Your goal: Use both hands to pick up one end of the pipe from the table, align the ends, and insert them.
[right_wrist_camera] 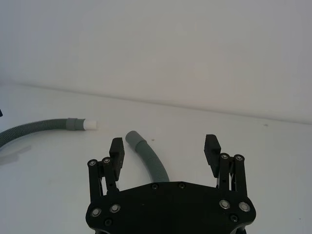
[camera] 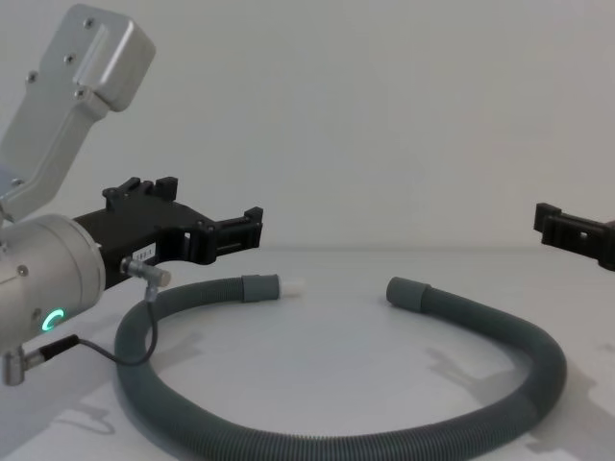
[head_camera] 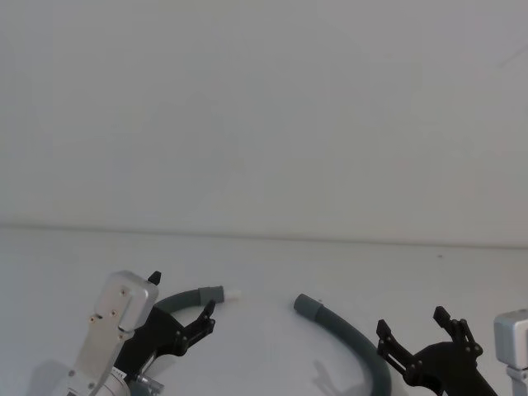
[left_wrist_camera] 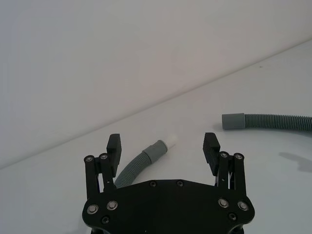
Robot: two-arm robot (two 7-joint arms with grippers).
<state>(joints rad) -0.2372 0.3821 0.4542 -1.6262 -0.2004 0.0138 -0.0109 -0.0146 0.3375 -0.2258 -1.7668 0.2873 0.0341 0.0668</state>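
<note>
The dark-grey corrugated pipe (camera: 384, 444) lies in a loop on the white table (head_camera: 264, 264). Its collar end with the white tip (camera: 274, 286) (head_camera: 216, 294) faces the wider open sleeve end (camera: 408, 290) (head_camera: 307, 304) across a gap. My left gripper (head_camera: 183, 294) (left_wrist_camera: 162, 142) hovers open above the pipe just behind the collar (left_wrist_camera: 157, 148), not touching it. My right gripper (head_camera: 412, 322) (right_wrist_camera: 164, 144) is open too. It hangs above the curve behind the sleeve (right_wrist_camera: 132, 137) and holds nothing.
A thin black cable (camera: 106, 351) hangs from my left wrist over the pipe's left bend. A plain white wall rises behind the table's far edge (head_camera: 264, 235). Bare table lies beyond the two pipe ends.
</note>
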